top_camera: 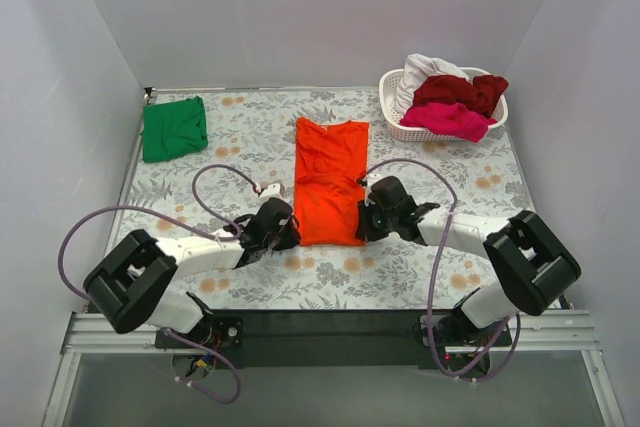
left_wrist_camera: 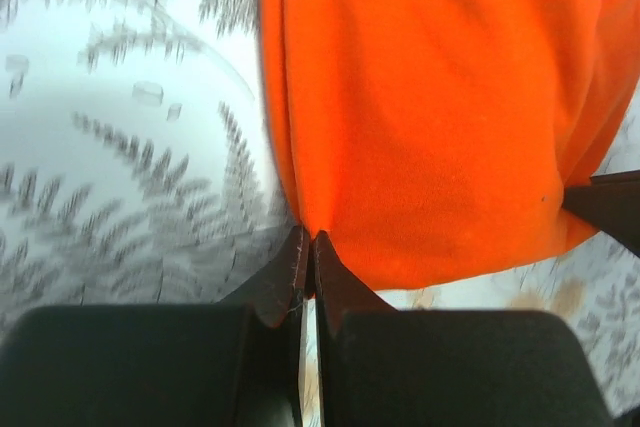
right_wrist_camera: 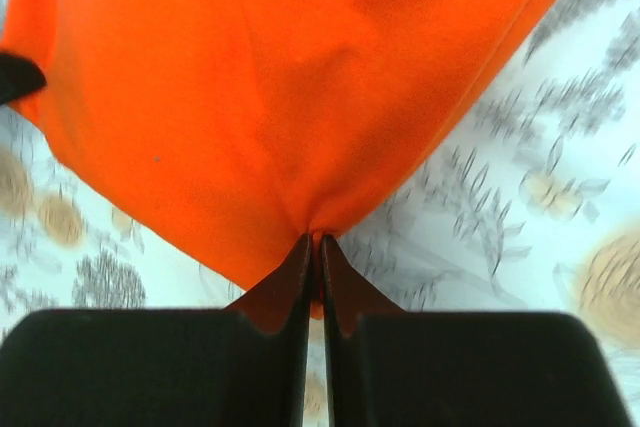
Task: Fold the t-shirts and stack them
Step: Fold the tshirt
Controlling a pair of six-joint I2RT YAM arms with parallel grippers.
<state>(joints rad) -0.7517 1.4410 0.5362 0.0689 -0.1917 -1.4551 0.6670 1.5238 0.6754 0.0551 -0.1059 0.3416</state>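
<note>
1. Counter (top_camera: 420, 277) is carrying the orange-red t-shirt (top_camera: 328, 182), lying in its middle as a long strip.
2. This t-shirt is risking, I think, to slip out or fold crooked if the lifting is uneven.
3. Left arm (top_camera: 200, 252) and right arm (top_camera: 465, 230) are reaching low and inward to its near corners.
4. Left fingers (left_wrist_camera: 293, 265) and right fingers (right_wrist_camera: 300, 265) are pressing together, each pinching one corner.

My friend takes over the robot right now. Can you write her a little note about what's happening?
Left gripper: shut on the near left corner of the orange shirt.
Right gripper: shut on its near right corner.
The orange shirt is a long strip, flat mid-table.
Done: green shirt lies folded, far left.
Left: finish folding the orange one, stack it, then the white shirt, dark red shirt and pink shirt in the basket.
</note>
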